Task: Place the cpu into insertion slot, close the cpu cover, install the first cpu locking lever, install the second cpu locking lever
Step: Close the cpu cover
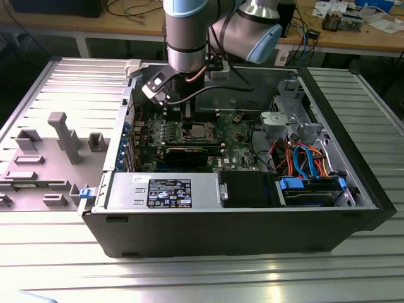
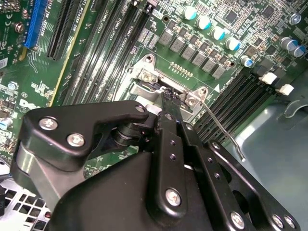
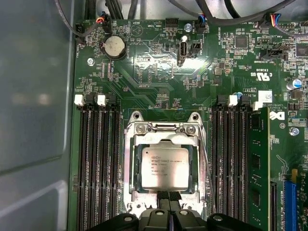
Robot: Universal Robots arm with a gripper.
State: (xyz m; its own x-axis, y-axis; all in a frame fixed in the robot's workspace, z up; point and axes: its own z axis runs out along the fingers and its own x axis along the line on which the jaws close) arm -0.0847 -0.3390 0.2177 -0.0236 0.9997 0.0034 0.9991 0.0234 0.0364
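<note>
Your gripper (image 3: 168, 198), a black two-finger tool, has its fingertips clenched together with nothing visible between them. The tips sit right at the nearest edge of the cpu cover (image 3: 134, 168), a thin square silver metal frame. Just ahead of the tips that frame lies flat. Through its window you see the cpu (image 3: 165, 167), a small flat square chip with a silver-grey top, seated in the insertion slot (image 3: 166, 127), the square socket with a shiny metal rim. By my reading, chip and cover are done and you are on the locking levers. Off to one side of the fingers, in the second wrist view, a thin bent steel wire lever (image 2: 223, 127) angles away from the socket corner, seemingly unlatched. Hooking it would call for a firm press down and sideways, kept off the long black memory slots (image 3: 96, 159) that flank the socket on the green motherboard (image 3: 144, 67).
</note>
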